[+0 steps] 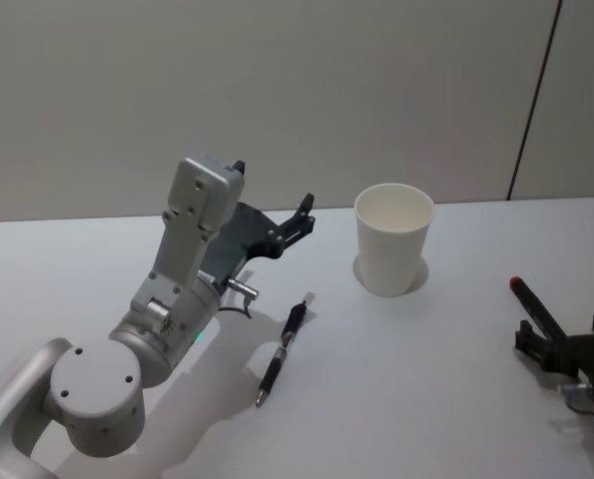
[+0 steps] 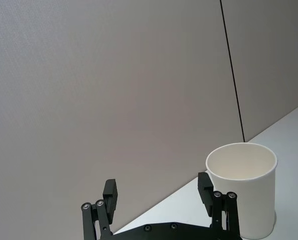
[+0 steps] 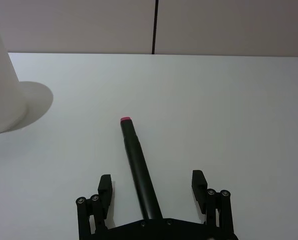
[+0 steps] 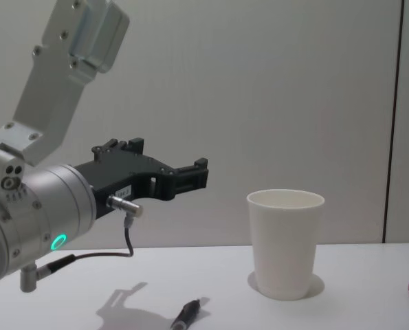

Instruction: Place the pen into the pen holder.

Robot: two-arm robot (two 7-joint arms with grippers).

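1. The left gripper (image 2: 158, 191) hangs in the air above the table (image 1: 426, 399), fingers spread and holding nothing.
2. The pen (image 1: 282, 351) lies flat on the table below it, well short of the cup.
3. The cup (image 1: 393, 244) stands upright, mouth open.
4. The right gripper (image 3: 152, 181) sits low at the right, fingers spread, with a red-tipped black stick (image 3: 135, 150) between them, unclamped.
5. The pickup looks not yet made. Next, the right gripper should close on the red-tipped black stick.
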